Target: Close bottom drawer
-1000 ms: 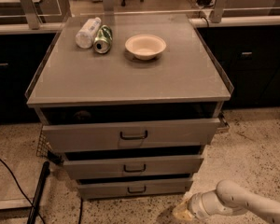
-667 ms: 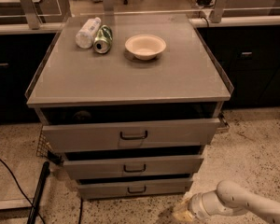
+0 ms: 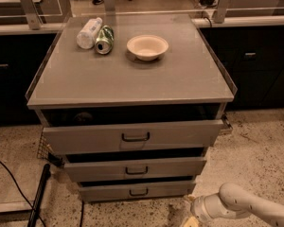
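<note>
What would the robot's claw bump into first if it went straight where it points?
The claw, low at the bottom right, points left. Its way looks free over the speckled floor, though it may graze the bottom drawer front; depth is unclear.

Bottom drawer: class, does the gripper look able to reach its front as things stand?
Probably yes. The gripper sits low at the lower right, close before the bottom drawer, with only floor showing between them.
</note>
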Controlling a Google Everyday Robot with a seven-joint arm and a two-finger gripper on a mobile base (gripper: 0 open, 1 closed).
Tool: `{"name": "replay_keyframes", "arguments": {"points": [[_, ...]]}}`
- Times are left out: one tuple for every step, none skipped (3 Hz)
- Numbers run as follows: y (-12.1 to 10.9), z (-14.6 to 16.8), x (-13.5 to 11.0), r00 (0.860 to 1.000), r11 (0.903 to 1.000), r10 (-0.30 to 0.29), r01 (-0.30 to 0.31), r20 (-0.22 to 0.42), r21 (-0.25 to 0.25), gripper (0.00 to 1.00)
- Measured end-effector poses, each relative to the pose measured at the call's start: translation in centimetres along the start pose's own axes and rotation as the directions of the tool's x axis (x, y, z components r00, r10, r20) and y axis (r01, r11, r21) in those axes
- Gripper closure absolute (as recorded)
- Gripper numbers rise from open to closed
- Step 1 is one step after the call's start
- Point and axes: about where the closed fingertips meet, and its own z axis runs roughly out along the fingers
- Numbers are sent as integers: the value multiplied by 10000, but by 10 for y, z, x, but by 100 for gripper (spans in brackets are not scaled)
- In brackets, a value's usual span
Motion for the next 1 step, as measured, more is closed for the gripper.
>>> {"name": "replay_keyframes", "arguments": {"points": [[0, 0, 0, 10000, 10000, 0, 0, 0, 0, 0]]}}
